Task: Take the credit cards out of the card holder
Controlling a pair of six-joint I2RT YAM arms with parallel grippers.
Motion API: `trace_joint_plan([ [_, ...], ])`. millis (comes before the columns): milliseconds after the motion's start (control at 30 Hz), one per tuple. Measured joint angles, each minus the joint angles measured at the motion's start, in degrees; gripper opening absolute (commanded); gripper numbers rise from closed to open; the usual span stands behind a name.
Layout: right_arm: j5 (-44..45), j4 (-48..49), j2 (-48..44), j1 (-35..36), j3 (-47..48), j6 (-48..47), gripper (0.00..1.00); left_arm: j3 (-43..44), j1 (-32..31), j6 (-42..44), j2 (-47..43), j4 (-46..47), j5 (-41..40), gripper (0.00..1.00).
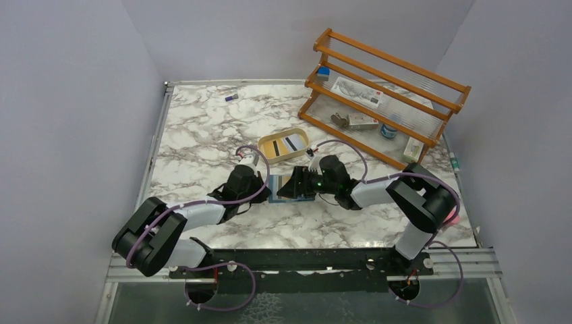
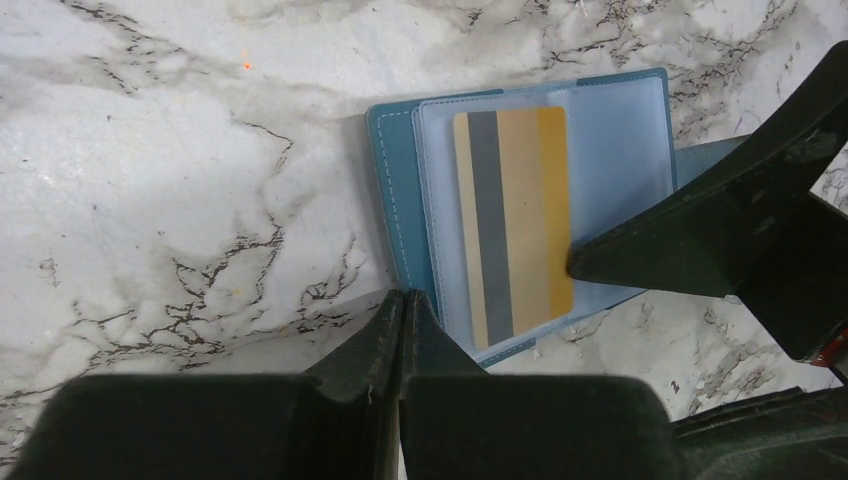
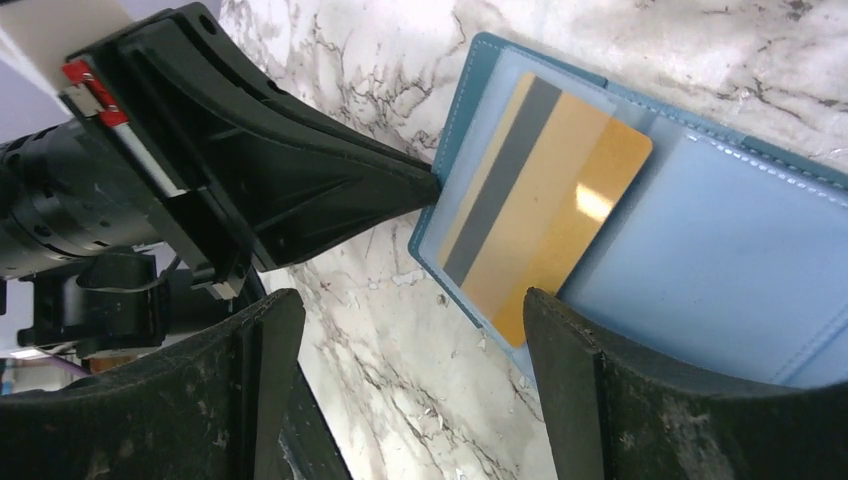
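The teal-blue card holder (image 2: 392, 190) lies open on the marble table, between my two grippers (image 1: 278, 183). A yellow credit card (image 2: 520, 220) with a grey stripe sits in its clear sleeve and sticks partly out of it (image 3: 560, 210). My left gripper (image 2: 402, 297) is shut on the holder's left edge, pinching it. My right gripper (image 3: 410, 320) is open, with one finger (image 3: 555, 340) resting at the yellow card's edge and the other over bare table. Two more cards, a yellow one and a white one with a dark stripe (image 1: 291, 142), lie in the tan oval tray.
The tan oval tray (image 1: 301, 150) stands just behind the holder. A wooden rack (image 1: 384, 94) with small items fills the back right. A small purple object (image 1: 231, 98) lies at the back left. Grey walls close in both sides.
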Motion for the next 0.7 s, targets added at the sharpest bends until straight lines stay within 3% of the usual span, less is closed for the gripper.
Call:
trace_joint_plan([
  [200,-0.15,1.99,1.01,-0.04,-0.87,1.36,0.85,-0.57,0.13,-0.22,0.33,1.73,0.02,0.00],
  [467,2.43,-0.79,-4.17,-0.61,-1.55,-0.52,0.85,-1.05,0.35,-0.20,0.33,2.64,0.02,0.00],
  [700,2.64,0.87,0.83,-1.22,-1.22,-0.31,0.85,-1.09,0.39,-0.17,0.31,2.71,0.04,0.00],
])
